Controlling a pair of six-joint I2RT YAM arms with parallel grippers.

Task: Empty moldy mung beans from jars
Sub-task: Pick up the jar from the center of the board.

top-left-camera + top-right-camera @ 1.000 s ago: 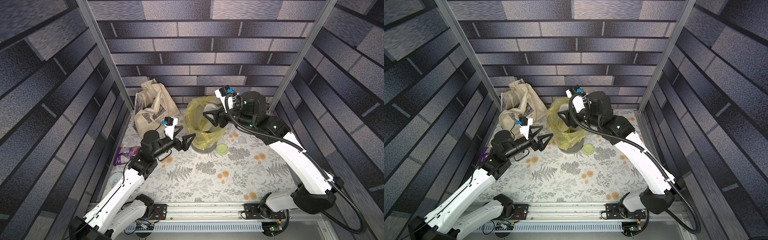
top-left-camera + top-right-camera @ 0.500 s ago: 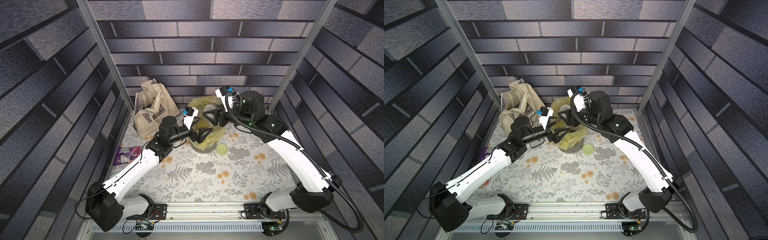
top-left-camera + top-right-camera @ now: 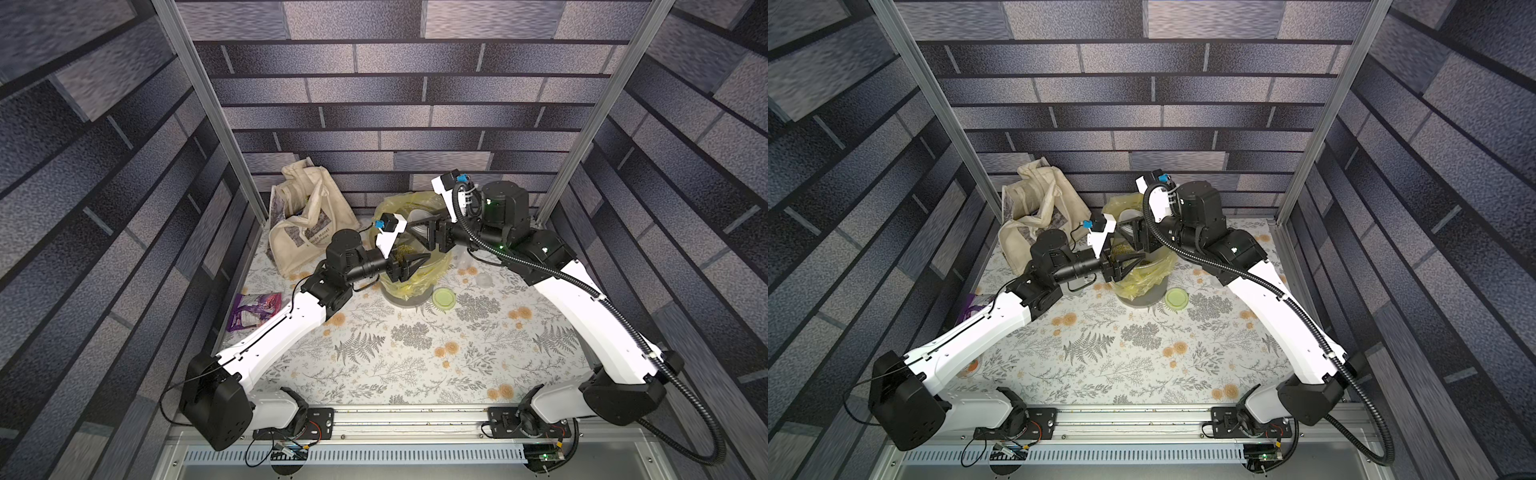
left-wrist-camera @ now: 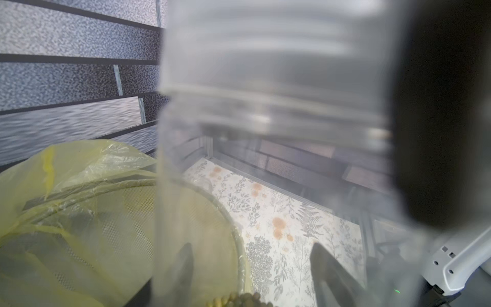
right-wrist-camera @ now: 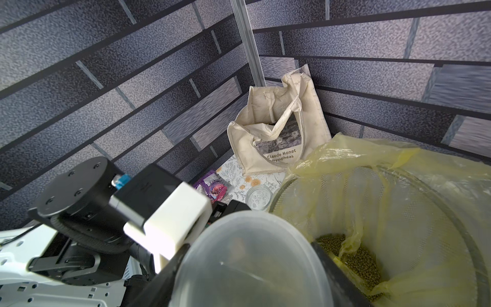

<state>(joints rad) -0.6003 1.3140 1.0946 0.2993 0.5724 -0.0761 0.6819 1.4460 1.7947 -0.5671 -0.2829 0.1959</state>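
**Emptying a jar over the bin.** The right gripper [image 5: 249, 247] is clamped on the clear jar [image 4: 265, 79] and holds it above the bin [image 5: 414, 210]. The beans [image 5: 342, 249] that show lie in the bin's yellow bag [image 5: 372, 159]. The lid [image 3: 444, 297] sits on the table [image 3: 415, 353] just beside the bin. The left gripper [image 3: 419, 262] is close against the jar, but you cannot tell whether it grasps it. Keep the jar's mouth inside the bag's rim, tilt slowly, and look through the wall for clinging beans. Steer both sets of fingers clear of the loose bag.
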